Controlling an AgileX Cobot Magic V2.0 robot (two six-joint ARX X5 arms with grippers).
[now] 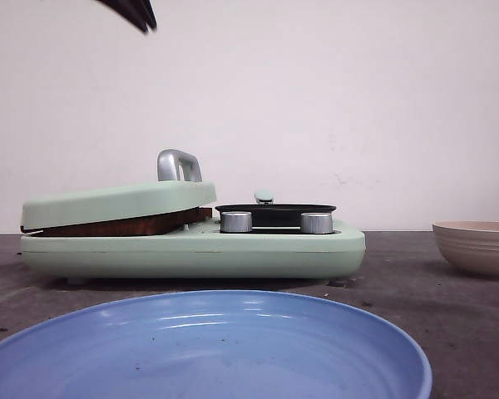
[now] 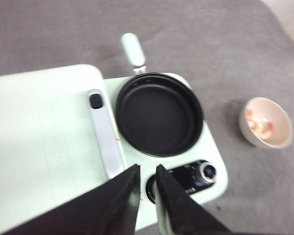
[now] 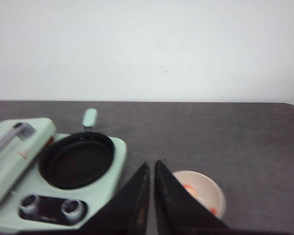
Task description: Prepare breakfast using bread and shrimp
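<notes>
A brown crust edge of bread (image 1: 125,224) shows in the slit under the closed mint-green lid (image 1: 121,202) of the breakfast maker (image 1: 233,249). The rest of the bread is hidden. Orange-pink shrimp (image 2: 262,126) lie in a beige bowl (image 2: 264,122) right of the machine, and the shrimp (image 3: 188,188) also show in the right wrist view. High over the machine hangs my left gripper (image 2: 148,169), shut and empty; its dark tips (image 1: 140,15) reach into the top of the front view. The right gripper (image 3: 151,166) hovers shut and empty between machine and bowl (image 3: 201,193).
The machine's black round pan (image 2: 159,113) is empty, with two metal knobs (image 1: 235,221) in front of it and a silver lid handle (image 2: 105,132) beside it. A big blue plate (image 1: 208,349) fills the near foreground. The beige bowl (image 1: 478,247) stands on the dark table at the right.
</notes>
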